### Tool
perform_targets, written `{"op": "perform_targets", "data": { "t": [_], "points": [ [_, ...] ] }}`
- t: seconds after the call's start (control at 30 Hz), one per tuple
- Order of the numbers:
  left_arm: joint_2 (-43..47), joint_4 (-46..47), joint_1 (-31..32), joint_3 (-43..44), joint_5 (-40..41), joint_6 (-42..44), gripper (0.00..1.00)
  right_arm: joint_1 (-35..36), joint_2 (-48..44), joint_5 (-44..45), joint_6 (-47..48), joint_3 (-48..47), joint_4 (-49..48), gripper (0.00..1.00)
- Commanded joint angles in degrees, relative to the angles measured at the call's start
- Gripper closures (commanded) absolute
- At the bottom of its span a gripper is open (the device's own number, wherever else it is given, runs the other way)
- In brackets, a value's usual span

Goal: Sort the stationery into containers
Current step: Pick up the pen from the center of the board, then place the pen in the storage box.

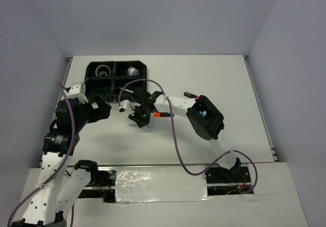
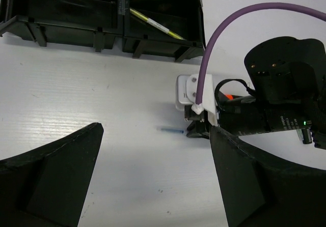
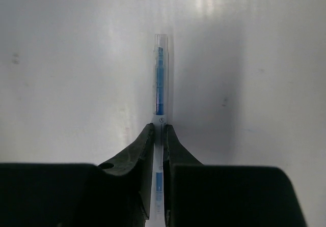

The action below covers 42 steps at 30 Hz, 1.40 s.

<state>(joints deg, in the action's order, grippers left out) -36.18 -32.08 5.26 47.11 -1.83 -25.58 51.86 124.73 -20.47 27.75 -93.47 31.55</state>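
Note:
My right gripper (image 3: pixel 160 133) is shut on the thin blue pen (image 3: pixel 160 79), which lies on the white table and points away from the fingers. In the top view the right gripper (image 1: pixel 138 119) is low over the table, in front of the black four-compartment tray (image 1: pixel 116 84). The left wrist view shows the pen's tip (image 2: pixel 172 131) sticking out of the right gripper (image 2: pixel 199 129). My left gripper (image 2: pixel 155 153) is open and empty, near the tray's front left (image 1: pixel 103 110). Two tape rolls (image 1: pixel 103 72) (image 1: pixel 134 70) lie in the far compartments. A yellow-green stick (image 2: pixel 153 24) lies in a near compartment.
A black marker with an orange end (image 1: pixel 160 114) lies under the right arm's forearm. Another black marker (image 1: pixel 191 93) lies to the right of it. The right arm's purple cable (image 2: pixel 224 31) loops over the right gripper and forearm.

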Motion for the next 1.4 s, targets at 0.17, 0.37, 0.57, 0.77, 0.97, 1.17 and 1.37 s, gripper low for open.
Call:
{"op": "perform_targets", "data": {
  "t": [0.17,0.37,0.57,0.77,0.97,1.17,1.37],
  "points": [
    [0.94,1.93,-0.25,0.17,0.33,0.53,0.01,1.93,-11.77,-14.96,-4.98,3.64,-5.79,1.00],
    [1.55,1.75,-0.25,0.17,0.95,0.36,0.00,-2.10,-11.29,0.74,-8.84,-3.97,-11.43,1.00],
    [1.38,1.93,-0.33,0.09,0.51,0.53,0.01,-6.41,2.25,10.89,-12.28,-27.61,-4.94,1.00],
    [0.68,2.10,-0.42,0.17,-0.37,0.80,0.01,-8.17,11.24,11.68,-11.14,-41.80,-2.36,1.00],
    [0.41,2.37,-0.42,0.17,-1.25,0.98,0.01,-7.91,10.80,8.43,-10.17,-38.36,-6.86,1.00],
    [0.06,2.46,-0.42,0.00,-1.78,1.15,0.01,-7.91,11.77,8.34,-10.78,-37.85,-7.11,0.62],
    [-0.38,2.54,-0.42,0.00,-2.22,1.33,0.01,-7.73,10.19,9.48,-10.87,-37.39,-7.47,0.15]
  ]
}}
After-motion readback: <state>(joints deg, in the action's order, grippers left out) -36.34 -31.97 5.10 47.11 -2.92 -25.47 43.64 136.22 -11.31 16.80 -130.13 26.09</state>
